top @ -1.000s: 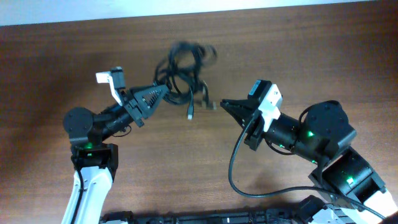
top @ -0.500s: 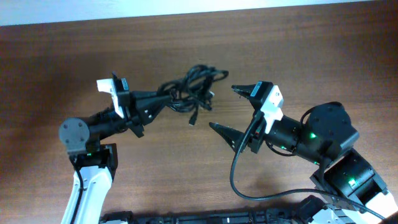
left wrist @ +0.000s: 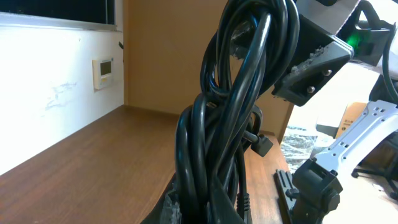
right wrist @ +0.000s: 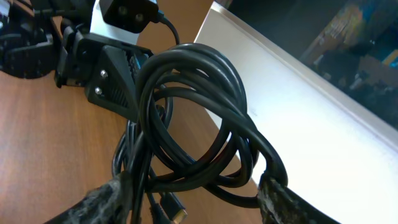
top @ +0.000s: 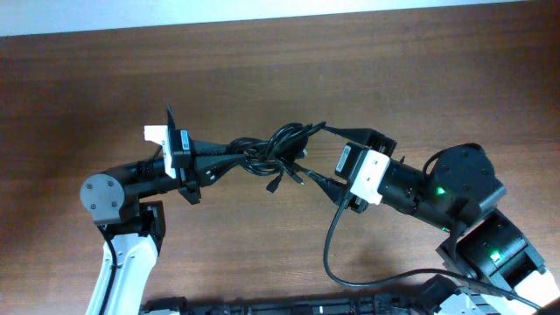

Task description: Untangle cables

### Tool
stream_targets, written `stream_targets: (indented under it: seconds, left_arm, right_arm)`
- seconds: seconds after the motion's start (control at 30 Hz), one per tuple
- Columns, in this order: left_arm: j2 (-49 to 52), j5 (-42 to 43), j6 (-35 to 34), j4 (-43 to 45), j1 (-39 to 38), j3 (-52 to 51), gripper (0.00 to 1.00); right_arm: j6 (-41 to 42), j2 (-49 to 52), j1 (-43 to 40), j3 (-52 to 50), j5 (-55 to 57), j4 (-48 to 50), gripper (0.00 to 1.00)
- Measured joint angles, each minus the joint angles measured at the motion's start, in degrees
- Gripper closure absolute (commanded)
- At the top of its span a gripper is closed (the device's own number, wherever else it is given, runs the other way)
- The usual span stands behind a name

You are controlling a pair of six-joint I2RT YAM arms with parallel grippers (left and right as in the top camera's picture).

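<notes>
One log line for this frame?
task: untangle cables | left gripper: shut on cables | right gripper: open, straddling cables

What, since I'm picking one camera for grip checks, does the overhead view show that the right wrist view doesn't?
Only overhead: the right arm itself, and the full span of the cables from the left tool to the right tool. Only right wrist: a white wall behind. Both: the right tool's own fingers spread wide on either side of the loops, and the black looped bundle above the wooden table.
</notes>
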Motion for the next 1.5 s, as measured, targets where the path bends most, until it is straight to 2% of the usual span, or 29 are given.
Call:
stream_targets:
  seconds: [0.23,0.33,0.43,0.6,0.63,0.67,0.73,0.77,0.8,0.83,0.87,0.97,1.07,1.1,1.13,1.23,1.33,1.5]
  left_arm:
    - [0.0,-2.08,1.33,0.02,0.0,0.0,1.0]
    - [0.0,-2.54,3.56,0.66,0.0,0.0,1.0]
    - [-0.02,-2.86,4.96,3.48,0.0,0.0,1.0]
    - [0.0,-2.84,5.11,4.09,-0.39,0.0,1.0]
    - [0.0,-2.97,5.09,4.81,-1.01,0.0,1.0]
    - [0.0,-3.02,5.09,5.38,-1.73,0.0,1.0]
    - [0.0,-3.02,5.11,5.81,-3.5,0.0,1.0]
    - [0.0,-3.04,5.09,5.84,-3.85,0.0,0.91]
    - [0.0,-3.54,5.09,5.84,-3.89,0.0,0.77]
    - [0.0,-4.17,5.16,5.81,-3.89,0.0,0.46]
    - [0.0,-5.25,4.79,5.75,-3.89,0.0,0.01]
    - [-0.02,-8.48,5.05,5.99,-3.96,0.0,0.01]
    - [-0.02,-10.08,3.98,5.38,-3.93,0.0,0.01]
    - [-0.02,-10.6,2.86,6.01,-3.96,0.0,0.01]
    - [-0.02,-10.56,1.77,9.11,-3.96,0.04,0.01]
    - [-0.17,-9.88,-0.13,17.66,-6.12,0.24,0.05]
    - [-0.33,-9.66,-1.38,19.15,-10.32,0.24,0.01]
    - [-0.33,-11.54,-1.79,19.34,-14.12,0.24,0.01]
  right_arm:
    - [-1.16,-0.66,0.0,0.0,0.0,2.67,0.37]
    - [-3.21,-4.0,0.0,0.0,-0.63,4.87,0.3]
    - [-5.01,-5.16,0.0,0.02,-1.14,6.6,0.32]
    - [-6.23,-3.43,0.0,0.04,-1.4,7.58,0.39]
    - [-6.25,-2.73,0.0,0.04,-1.75,7.61,0.43]
    - [-6.27,-2.1,0.0,0.04,-1.97,7.61,0.58]
    - [-6.29,-0.17,0.0,0.04,-2.23,7.76,0.96]
    - [-6.45,0.37,0.0,0.04,-2.43,7.54,0.96]
    - [-6.34,0.46,0.0,0.04,-2.56,7.48,0.96]
    - [-6.25,0.46,0.0,0.04,-2.58,7.5,0.96]
    - [-6.08,0.44,0.0,0.04,-2.58,7.32,0.96]
    - [-3.23,0.57,0.0,0.04,-1.79,5.14,0.96]
    - [6.05,0.57,0.0,0.04,4.72,5.81,0.96]
    - [11.19,0.57,0.0,0.04,6.91,6.29,0.96]
    - [12.72,0.59,0.0,0.04,8.17,6.29,0.96]
    - [15.02,0.59,0.0,0.04,9.2,6.43,0.96]
    - [16.22,0.61,0.0,0.04,9.81,6.43,0.96]
    - [16.22,0.61,0.0,0.04,8.66,6.45,0.96]
